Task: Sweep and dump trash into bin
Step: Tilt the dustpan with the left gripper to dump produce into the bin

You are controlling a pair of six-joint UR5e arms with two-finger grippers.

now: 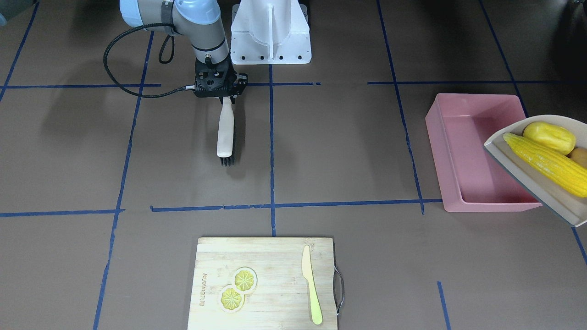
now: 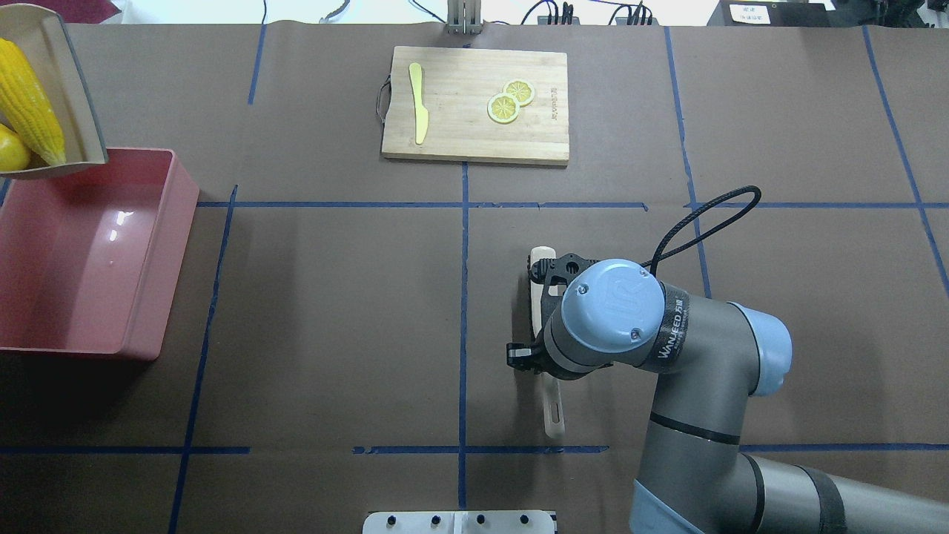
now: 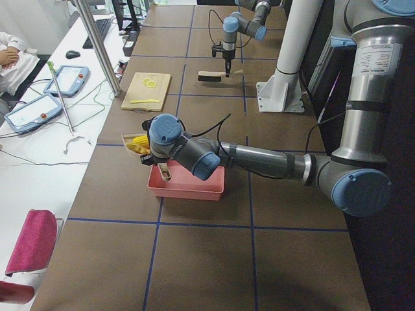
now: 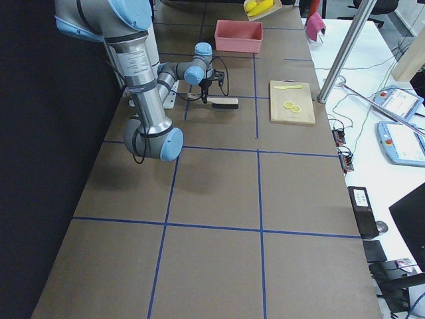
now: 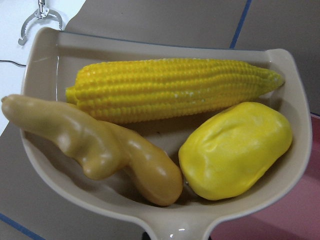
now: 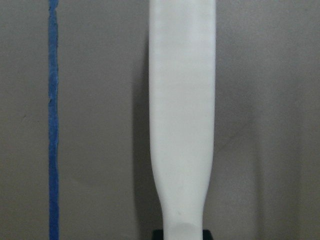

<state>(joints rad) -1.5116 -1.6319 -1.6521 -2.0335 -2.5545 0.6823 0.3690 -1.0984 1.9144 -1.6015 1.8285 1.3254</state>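
Observation:
The beige dustpan (image 1: 541, 183) hangs tilted over the far end of the pink bin (image 1: 458, 151). It holds the corn cob (image 5: 170, 87), the yellow potato-like lump (image 5: 235, 150) and the tan ginger root (image 5: 100, 145). My left gripper (image 3: 157, 162) holds the pan by its handle; its fingers barely show. My right gripper (image 1: 223, 97) is shut on the white handle of a brush (image 1: 225, 133). The brush lies along the table with its dark bristles (image 1: 227, 160) pointing away from my base. The inside of the bin (image 2: 89, 245) shows nothing in it.
A wooden cutting board (image 1: 266, 256) with a yellow toy knife (image 1: 312, 288) and two lemon slices (image 1: 237, 286) lies at the table's far side. My white base mount (image 1: 270, 32) stands behind the brush. Blue tape lines cross the brown table.

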